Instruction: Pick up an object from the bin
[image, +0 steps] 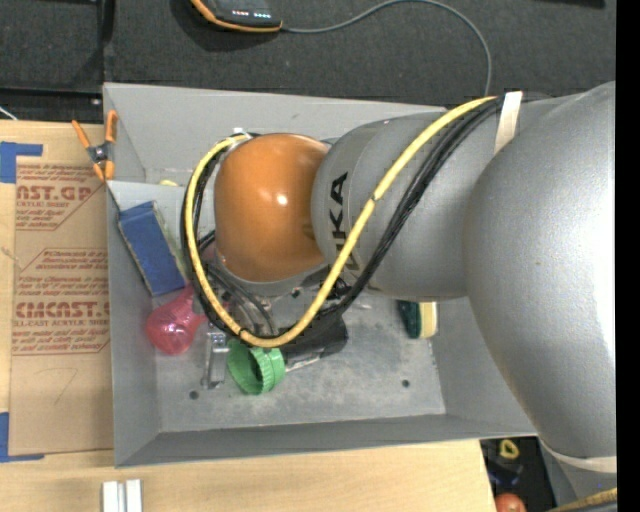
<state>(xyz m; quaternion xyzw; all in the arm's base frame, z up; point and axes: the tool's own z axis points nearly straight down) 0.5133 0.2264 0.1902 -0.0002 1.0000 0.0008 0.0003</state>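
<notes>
My gripper (214, 362) reaches down at the bin's front left, mostly hidden under the orange wrist cover. Its metal tip stands on the floor between a pink rounded thing (172, 325) on its left and a green ring-shaped cap (255, 368) on its right. I cannot tell whether it touches either one. A black elongated thing (318, 345) lies just right of the green cap, partly under the cables.
A blue rectangular block (150, 246) leans along the bin's left wall, behind the pink thing. A small green and cream thing (414, 319) lies at the right, half under the arm. The arm and its cover hide the bin's middle and back.
</notes>
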